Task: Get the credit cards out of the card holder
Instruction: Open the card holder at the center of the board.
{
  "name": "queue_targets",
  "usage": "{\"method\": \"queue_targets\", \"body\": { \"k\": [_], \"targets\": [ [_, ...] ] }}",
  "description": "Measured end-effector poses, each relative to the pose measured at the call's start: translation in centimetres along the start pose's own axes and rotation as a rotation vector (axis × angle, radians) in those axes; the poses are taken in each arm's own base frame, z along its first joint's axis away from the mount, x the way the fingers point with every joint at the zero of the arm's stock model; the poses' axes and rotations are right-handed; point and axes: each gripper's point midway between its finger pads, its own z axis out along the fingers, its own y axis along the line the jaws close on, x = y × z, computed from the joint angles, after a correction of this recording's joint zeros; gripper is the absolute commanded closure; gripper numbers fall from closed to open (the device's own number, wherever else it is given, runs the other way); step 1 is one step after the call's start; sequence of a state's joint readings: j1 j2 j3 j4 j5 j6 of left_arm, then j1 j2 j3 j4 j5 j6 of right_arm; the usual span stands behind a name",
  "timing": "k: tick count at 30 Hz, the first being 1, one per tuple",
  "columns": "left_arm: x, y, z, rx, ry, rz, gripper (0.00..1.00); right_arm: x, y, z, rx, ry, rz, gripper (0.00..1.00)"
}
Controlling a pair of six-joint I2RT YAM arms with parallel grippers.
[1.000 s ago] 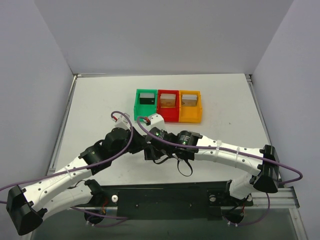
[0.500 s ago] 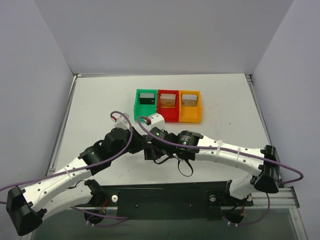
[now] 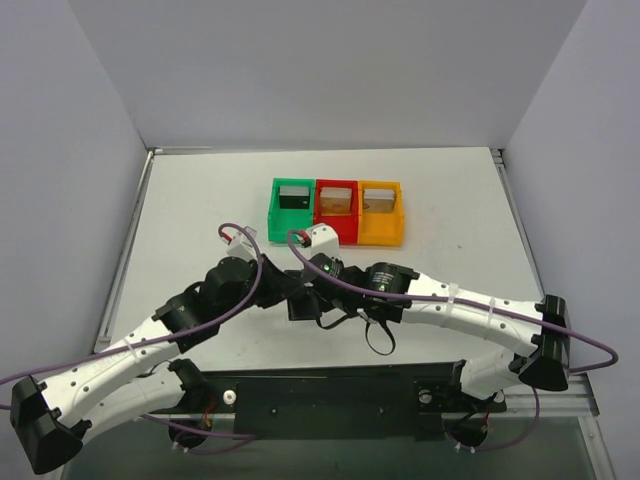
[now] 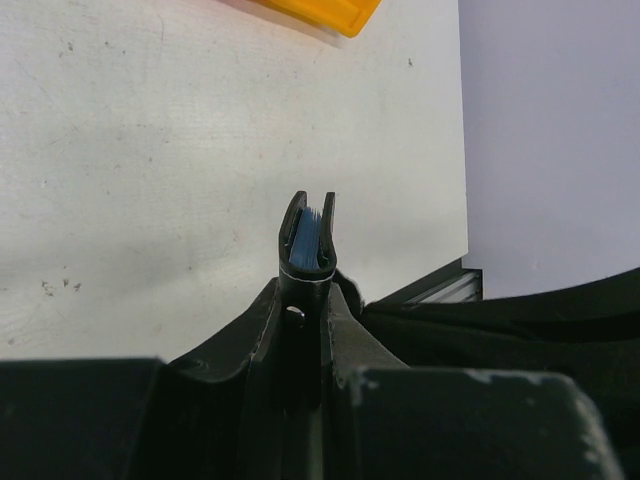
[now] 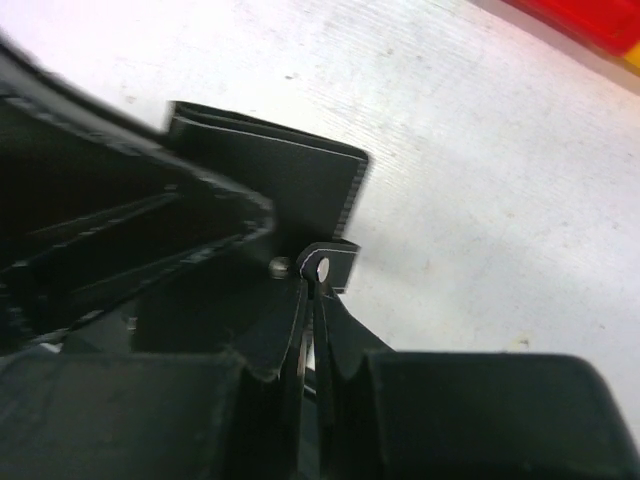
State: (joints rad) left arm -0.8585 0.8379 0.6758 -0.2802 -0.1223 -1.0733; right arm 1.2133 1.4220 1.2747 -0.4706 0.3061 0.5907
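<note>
The left end effector (image 4: 305, 305) is clenched on the holder (image 4: 289, 235), which stands on edge between its fingers with the open side pointing away from the wrist. Blue cards (image 4: 308, 238) sit inside, their edges showing in the slot between the holder's two black walls. The holder is over the table (image 4: 130, 180); it does not touch the surface. The right end effector (image 5: 314, 296) comes at it from the opposite side with its fingers pressed together. At their tips is a small tab (image 5: 330, 262) with a round stud, which juts from the holder and appears pinched between them. In the right wrist view the holder's broad black side lies just beyond the fingertips and to their left, and the left end effector's dark body fills the space left of that. From above, the two end effectors meet fingertips to fingertips, the left arm reaching in from the left and the right arm from the right, and they hide part of the holder there. Beyond them stand a green bin (image 3: 273, 212), a red bin (image 3: 338, 237) and an orange bin (image 3: 382, 238). They form a row, side touching side, each with a small flat item inside that is too small to identify. A corner of the orange bin shows past the holder's far end in the left wrist view.
</note>
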Motion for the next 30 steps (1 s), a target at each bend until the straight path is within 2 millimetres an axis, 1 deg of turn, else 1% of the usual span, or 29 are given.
{"method": "queue_targets", "body": {
  "k": [2, 5, 7, 10, 11, 12, 13, 17, 19, 20, 24, 26, 28, 30],
  "targets": [
    [0.1, 0.1, -0.1, -0.004, 0.004, 0.002, 1.0, 0.1, -0.9, -0.1, 0.026, -0.002, 0.0, 1.0],
    [0.1, 0.2, -0.3, -0.005, 0.004, 0.003, 1.0, 0.3, -2.7, 0.0, 0.075, 0.005, 0.01, 1.0],
    [0.0, 0.2, -0.4, -0.002, 0.002, 0.002, 1.0, 0.4, -3.4, 0.1, 0.09, 0.007, 0.016, 1.0],
    [0.0, 0.1, -0.4, 0.0, 0.001, 0.002, 1.0, 0.5, -3.6, 0.0, 0.091, 0.007, 0.02, 1.0],
    [0.0, 0.1, -0.5, 0.001, 0.001, 0.002, 1.0, 0.6, -3.7, 0.0, 0.088, 0.007, 0.021, 0.95],
    [0.0, 0.1, -0.5, 0.002, 0.001, 0.002, 1.0, 0.7, -3.7, -0.1, 0.083, 0.006, 0.023, 0.87],
    [0.0, 0.0, -0.5, 0.005, 0.001, 0.001, 1.0, 0.8, -3.7, -0.3, 0.076, 0.005, 0.028, 0.76],
    [0.2, 0.0, -0.7, 0.028, 0.001, 0.001, 1.0, 0.6, -4.4, -0.8, 0.062, -0.007, 0.067, 0.59],
    [0.5, 0.0, -0.7, 0.044, 0.007, 0.001, 1.0, 0.4, -4.9, -1.0, 0.059, -0.014, 0.083, 0.55],
    [0.5, -0.1, -0.8, 0.056, 0.009, 0.001, 1.0, 0.4, -5.2, -1.1, 0.057, -0.017, 0.092, 0.54],
    [0.4, -1.4, -1.1, 0.142, 0.005, 0.0, 1.0, 0.5, -6.2, -2.0, 0.04, -0.031, 0.123, 0.49],
    [0.4, -2.1, -1.2, 0.196, 0.004, -0.002, 1.0, 0.8, -6.6, -2.8, 0.008, -0.053, 0.141, 0.46],
    [0.4, -2.9, -1.2, 0.253, 0.007, -0.003, 1.0, 0.7, -6.4, -3.9, -0.041, -0.074, 0.154, 0.45],
    [0.5, -3.3, -1.2, 0.305, 0.009, -0.004, 1.0, -0.1, -5.7, -5.1, -0.112, -0.113, 0.173, 0.45]
  ]
}}
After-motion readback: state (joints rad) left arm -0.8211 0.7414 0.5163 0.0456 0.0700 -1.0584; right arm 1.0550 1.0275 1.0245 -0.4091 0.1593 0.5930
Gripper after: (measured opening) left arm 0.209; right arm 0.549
